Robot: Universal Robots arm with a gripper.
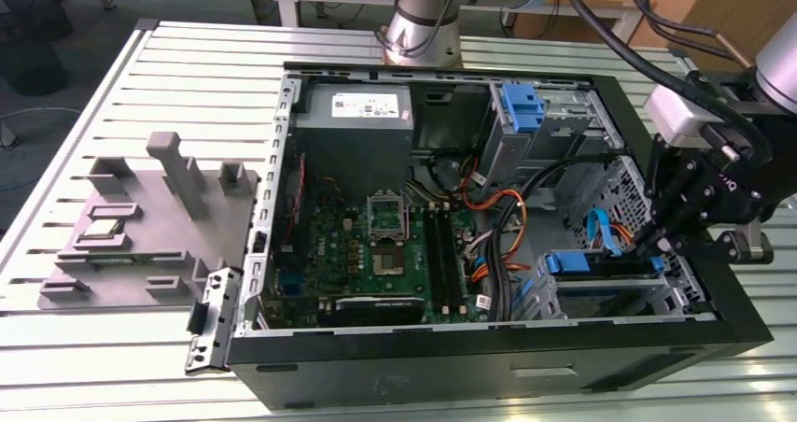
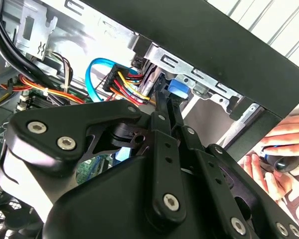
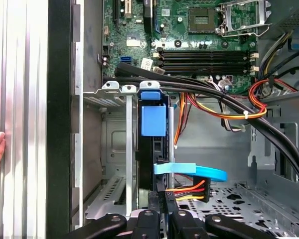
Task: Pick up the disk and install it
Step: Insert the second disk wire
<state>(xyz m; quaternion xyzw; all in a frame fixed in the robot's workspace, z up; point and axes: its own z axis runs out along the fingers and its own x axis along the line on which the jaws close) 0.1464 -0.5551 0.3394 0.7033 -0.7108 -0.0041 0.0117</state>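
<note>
Blue-framed disk [image 3: 153, 124] in drive cage [image 3: 114, 149], orange cables [image 3: 229, 112] beside, fingers [image 3: 162, 209] at its edge

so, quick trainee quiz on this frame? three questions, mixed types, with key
1. True or false: the side panel of the computer case is closed.
2. The tool is nearest to: A) the power supply, B) the disk standing in the drive cage, C) the memory slots.
3. In the first wrist view, what colour is the flat data cable running past the disk?

Key: 1 false, the case is open with the motherboard exposed. 2 B. 3 blue.
</note>
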